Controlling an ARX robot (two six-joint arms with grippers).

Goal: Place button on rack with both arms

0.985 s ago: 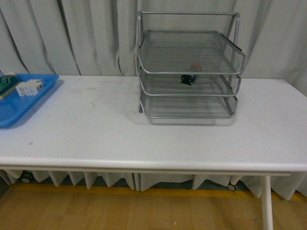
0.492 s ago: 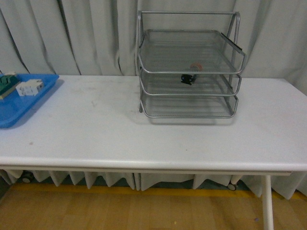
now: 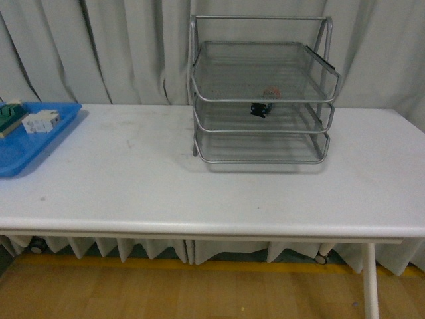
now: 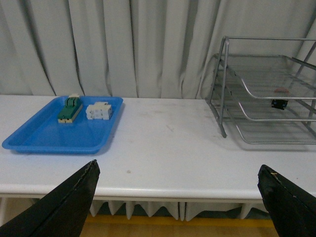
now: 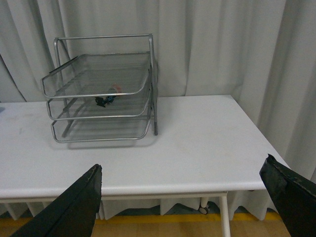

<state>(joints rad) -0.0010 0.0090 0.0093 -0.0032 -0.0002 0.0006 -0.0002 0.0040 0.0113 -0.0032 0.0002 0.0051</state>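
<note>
The silver three-tier wire rack (image 3: 260, 100) stands at the back of the white table, right of centre. The button (image 3: 263, 104), red cap on a black body, lies on the rack's middle tier; it also shows as the button (image 4: 279, 101) and the button (image 5: 106, 97) in the wrist views. Neither arm appears in the front view. My left gripper (image 4: 177, 173) is open, held back over the table's front edge, far from the rack (image 4: 266, 89). My right gripper (image 5: 181, 170) is open too, well short of the rack (image 5: 101, 89), with nothing between its fingers.
A flat blue tray (image 3: 26, 143) sits at the table's left end, holding a white block (image 3: 40, 121) and a green-and-cream block (image 3: 9, 114). Grey curtains hang behind the table (image 3: 199, 193). Its right end (image 5: 256, 133) drops off beside a curtain.
</note>
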